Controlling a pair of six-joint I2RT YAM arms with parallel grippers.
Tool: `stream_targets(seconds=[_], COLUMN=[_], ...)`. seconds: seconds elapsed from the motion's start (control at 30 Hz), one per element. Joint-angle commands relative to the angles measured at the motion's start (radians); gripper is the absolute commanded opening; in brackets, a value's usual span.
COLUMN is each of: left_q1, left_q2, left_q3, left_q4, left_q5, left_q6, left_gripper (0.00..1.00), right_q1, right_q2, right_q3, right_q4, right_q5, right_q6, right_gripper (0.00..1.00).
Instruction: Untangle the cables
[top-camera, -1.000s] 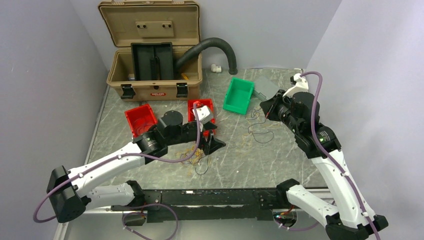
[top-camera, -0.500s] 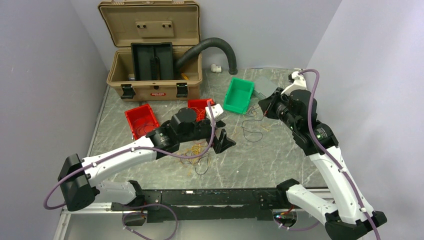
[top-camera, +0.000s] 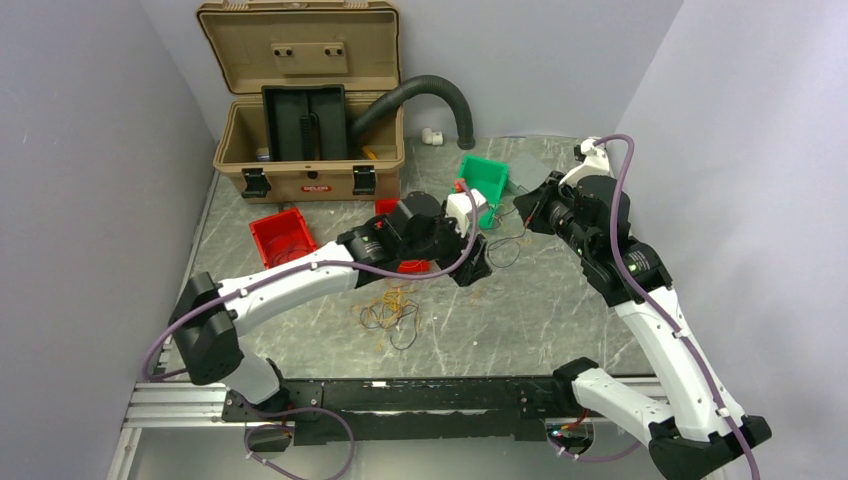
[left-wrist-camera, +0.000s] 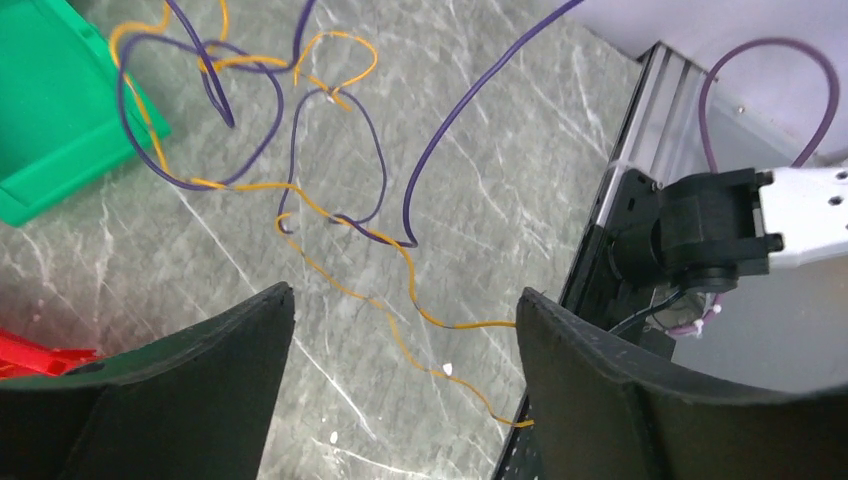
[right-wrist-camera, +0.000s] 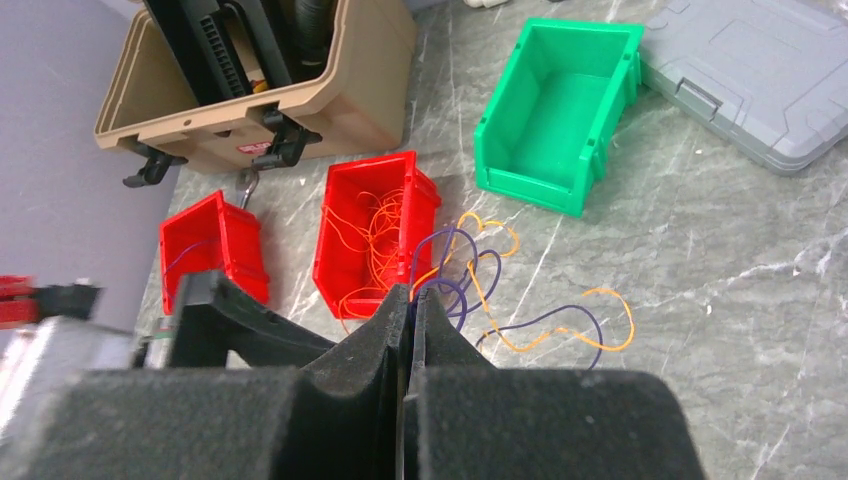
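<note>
Thin purple and orange cables (right-wrist-camera: 520, 330) hang from my right gripper (right-wrist-camera: 411, 292), which is shut on them above the table. In the top view the right gripper (top-camera: 522, 213) holds these strands (top-camera: 505, 246) beside the green bin (top-camera: 478, 188). My left gripper (top-camera: 478, 268) is open and empty, just left of the strands. In the left wrist view its fingertips (left-wrist-camera: 405, 300) straddle an orange strand (left-wrist-camera: 440, 325) lying on the table, with purple loops (left-wrist-camera: 340, 200) beyond. A second tangle of cables (top-camera: 391, 312) lies in the middle of the table.
An open tan toolbox (top-camera: 310, 150) with a black ribbed hose (top-camera: 425, 88) stands at the back. There are two red bins: one (top-camera: 282, 238) on the left, and one (right-wrist-camera: 375, 235) holding orange wires. A grey case (right-wrist-camera: 740, 70) lies to the right of the green bin (right-wrist-camera: 560, 110).
My left arm has swung away from the central tangle, right and towards the back, to the strands under my right gripper. The right gripper shifted slightly back, still holding its strands.
</note>
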Motion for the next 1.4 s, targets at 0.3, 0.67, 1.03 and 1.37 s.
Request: stream_targets(seconds=[0.3,0.67,1.03,1.37], left_q1=[-0.002,0.169,0.528,0.579], left_q2=[0.051,-0.173,-0.616,-0.82], left_q3=[0.044,-0.138,-0.37,-0.276], left_q4=[-0.126,-0.19,-0.327,-0.47], left_q5=[0.046,-0.066,-0.207,-0.52], left_q6=[-0.025,-0.015,-0.05,-0.001], left_gripper=[0.02,0.0,0.0,0.0], right_q1=[-0.002,-0.002,-0.022,-0.025], right_q2=[-0.002,-0.075,-0.233,-0.212], right_q3=[0.007,-0.076,-0.232,-0.232], right_q4=[0.041,-0.143,-0.3,-0.289], right_q5=[0.012,0.438,0.784,0.779], right_q6=[0.008,0.084,0.252,0.267], right_gripper=[0.0,0.0,0.0,0.0])
